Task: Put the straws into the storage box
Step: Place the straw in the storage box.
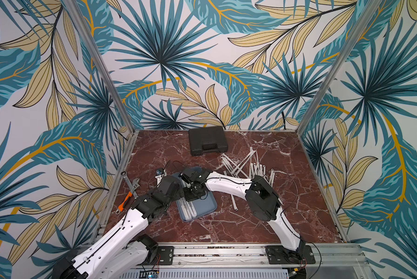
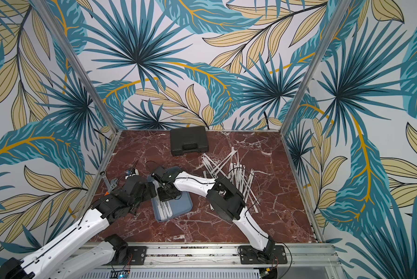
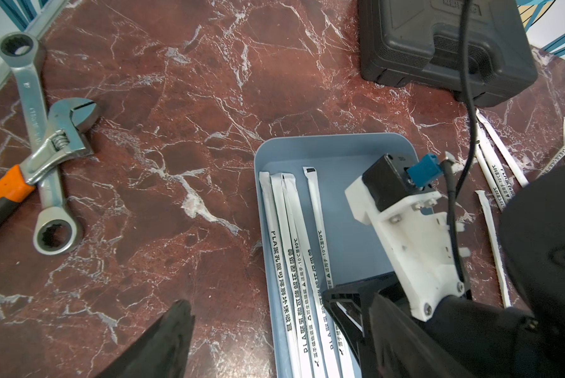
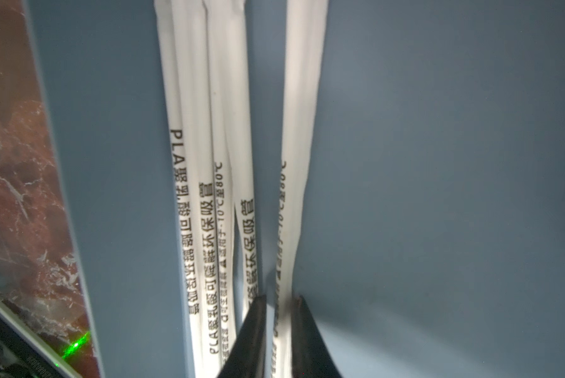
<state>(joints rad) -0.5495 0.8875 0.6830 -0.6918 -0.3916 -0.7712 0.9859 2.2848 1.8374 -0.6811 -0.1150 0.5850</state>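
Right wrist | matte blue-grey storage box (image 4: 438,163), paper-wrapped straws (image 4: 229,98) | right pincer (image 4: 280,298) straddles one, grip unclear

Even soft light, faint shadows; top views bowed at edges; right-wrist close-up blurry.

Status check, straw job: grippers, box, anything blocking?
Left gripper open, empty, at storage box edge. Right gripper straddles one straw inside box, grip unclear. Four more straws in box, pile on table. Wrenches, black case apart from box.
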